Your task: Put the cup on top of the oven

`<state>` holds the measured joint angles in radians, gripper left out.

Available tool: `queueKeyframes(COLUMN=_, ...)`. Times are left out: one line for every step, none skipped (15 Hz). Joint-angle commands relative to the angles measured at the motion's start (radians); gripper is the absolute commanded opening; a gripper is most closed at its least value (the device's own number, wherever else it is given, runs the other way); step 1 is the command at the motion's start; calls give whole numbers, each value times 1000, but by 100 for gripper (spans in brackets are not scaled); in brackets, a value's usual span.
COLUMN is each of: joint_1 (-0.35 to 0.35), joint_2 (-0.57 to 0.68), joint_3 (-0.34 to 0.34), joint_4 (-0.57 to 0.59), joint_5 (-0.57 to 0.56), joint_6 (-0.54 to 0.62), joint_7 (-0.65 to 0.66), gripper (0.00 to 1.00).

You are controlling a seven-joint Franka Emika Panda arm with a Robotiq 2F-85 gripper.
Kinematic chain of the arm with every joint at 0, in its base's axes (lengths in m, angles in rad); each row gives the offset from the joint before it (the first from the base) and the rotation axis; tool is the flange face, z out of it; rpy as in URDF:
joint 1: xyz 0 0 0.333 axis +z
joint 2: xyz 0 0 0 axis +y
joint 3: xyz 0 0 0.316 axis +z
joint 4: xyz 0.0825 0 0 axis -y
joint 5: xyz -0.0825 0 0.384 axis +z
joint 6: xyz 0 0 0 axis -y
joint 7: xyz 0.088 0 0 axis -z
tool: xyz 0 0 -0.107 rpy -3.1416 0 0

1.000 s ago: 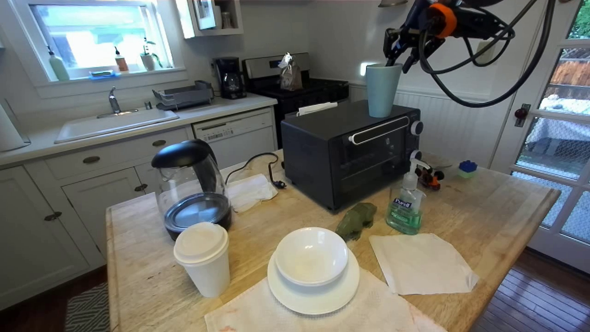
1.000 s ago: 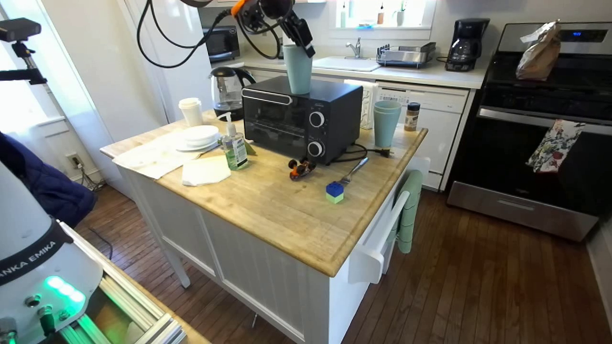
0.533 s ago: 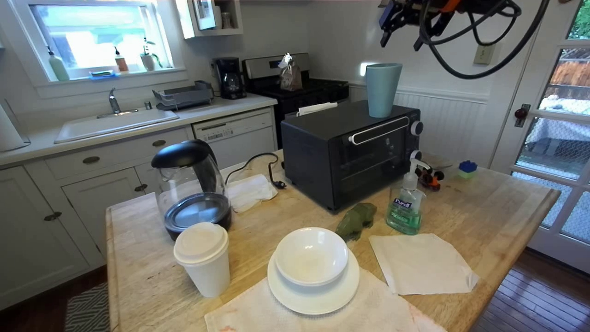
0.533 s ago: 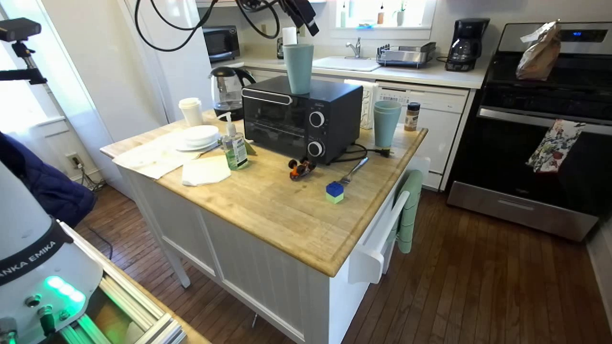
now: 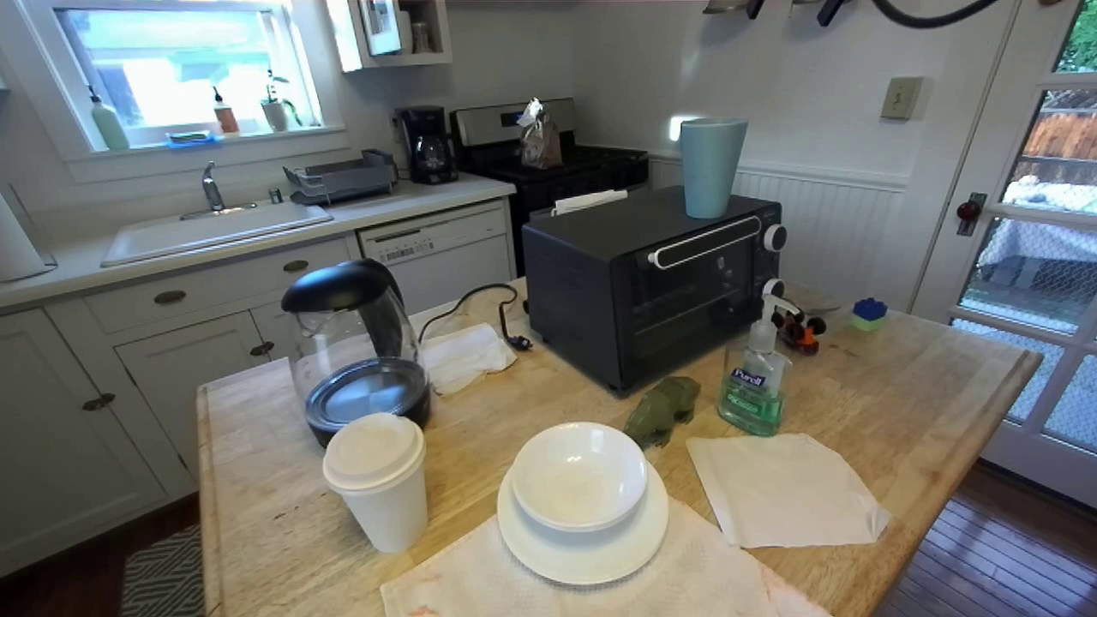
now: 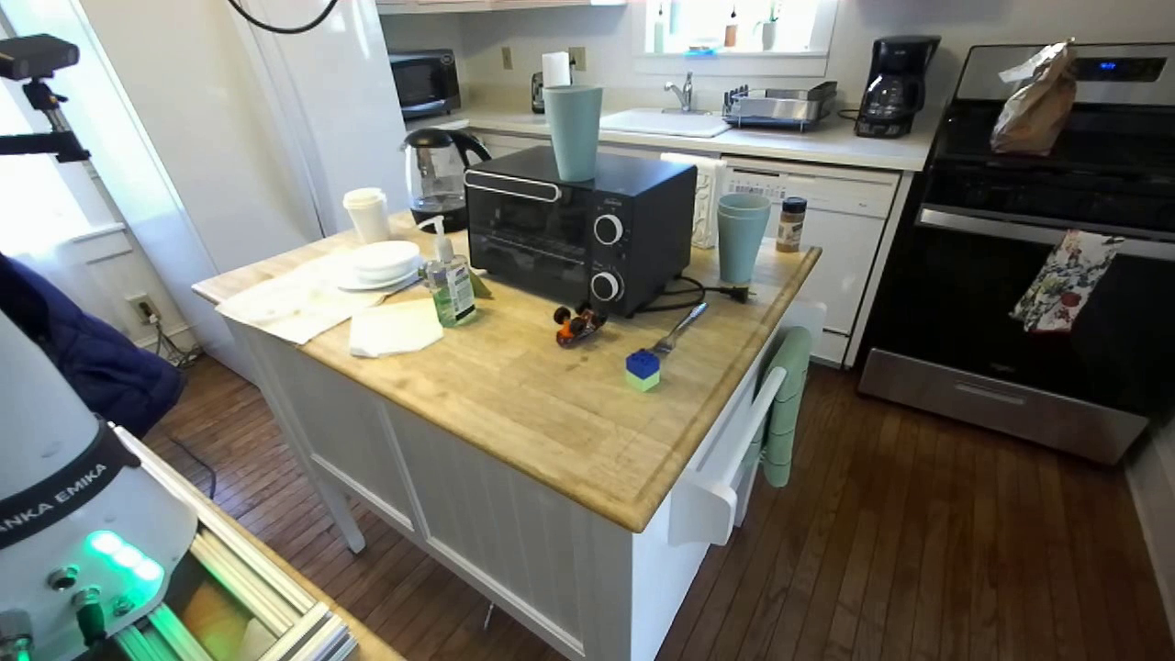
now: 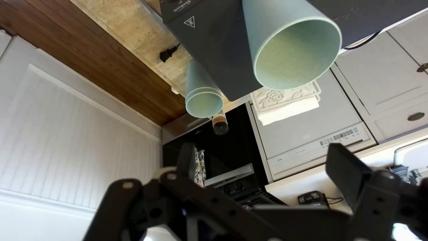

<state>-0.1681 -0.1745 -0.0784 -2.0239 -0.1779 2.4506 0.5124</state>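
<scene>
Cup (image 5: 713,167): upright on top of the oven (image 5: 651,283), right of centre in the upper half of an exterior view; its open rim shows at the upper right of the wrist view.
Gripper (image 7: 263,162): lower half of the wrist view, apart from the cup.
Fingers (image 7: 346,170): spread wide.
Nested tumblers (image 6: 742,239): beside the oven, right of centre in an exterior view.
Kettle (image 5: 360,368): left of centre in an exterior view.
Bowl (image 5: 580,476): on a plate (image 5: 583,559), lower centre in an exterior view.
</scene>
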Motion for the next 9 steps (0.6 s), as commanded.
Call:
queueKeyframes(joint_1=-8, joint_2=-43, joint_3=1, joint_4=30, joint_5=14, joint_6=-79, joint_7=-17, gripper=100)
queueKeyframes(joint_1=-9, joint_2=-55, joint_3=-2, joint_4=37, joint_5=20, joint_6=-86, joint_7=-26, gripper=100)
queueKeyframes(joint_1=-8, joint_2=-64, joint_3=-5, joint_4=41, joint_5=30, joint_6=-87, joint_7=-37, gripper=100)
queueKeyframes(joint_1=-8, joint_2=-75, joint_3=-9, joint_4=42, joint_5=40, joint_6=-67, joint_7=-45, gripper=100)
queueKeyframes(joint_1=-14, joint_2=-52, joint_3=5, joint_4=33, joint_5=9, joint_6=-60, joint_7=-14, gripper=100)
queueKeyframes(joint_1=-15, joint_2=-60, joint_3=4, joint_4=38, joint_5=14, joint_6=-60, joint_7=-19, gripper=100)
queueKeyframes(joint_1=-16, joint_2=-66, joint_3=3, joint_4=41, joint_5=17, joint_6=-60, joint_7=-22, gripper=100)
queueKeyframes(joint_1=-16, joint_2=-68, joint_3=3, joint_4=41, joint_5=19, joint_6=-60, joint_7=-23, gripper=100)
queueKeyframes(joint_1=-16, joint_2=-69, joint_3=3, joint_4=41, joint_5=19, joint_6=-60, joint_7=-24, gripper=100)
